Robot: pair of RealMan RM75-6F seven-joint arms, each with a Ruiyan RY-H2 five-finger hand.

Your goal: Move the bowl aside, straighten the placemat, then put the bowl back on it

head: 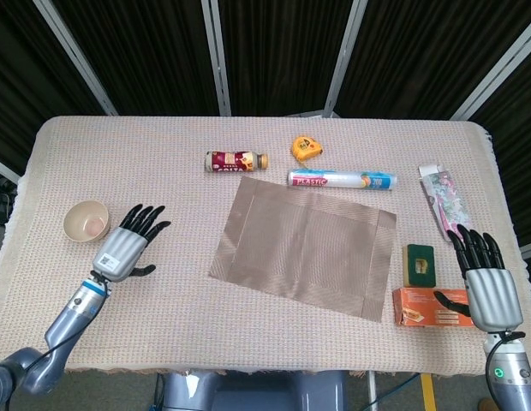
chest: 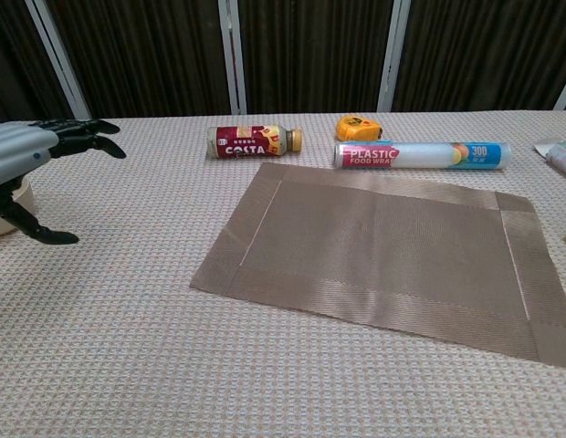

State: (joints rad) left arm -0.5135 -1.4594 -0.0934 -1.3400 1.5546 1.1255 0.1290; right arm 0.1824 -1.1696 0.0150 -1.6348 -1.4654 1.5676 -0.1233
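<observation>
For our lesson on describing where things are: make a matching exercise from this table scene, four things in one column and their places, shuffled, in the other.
Things:
1. bowl
2. tape measure
3. sponge
4. placemat

Places:
A. middle of the table
B. far left, beside the left robot hand
C. right of the placemat, above the orange box
D. far side, right of the bottle

Pairs: 1-B, 2-D, 3-C, 4-A

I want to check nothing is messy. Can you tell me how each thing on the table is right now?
bowl: upright, off the placemat, far left.
placemat: flat, still skewed.
left hand: holding nothing, fingers apart, beside the bowl.
right hand: holding nothing, fingers apart, at the table's right edge.
bottle: lying on its side.
plastic wrap roll: lying just past the placemat's far edge.
tape measure: resting near the roll.
</observation>
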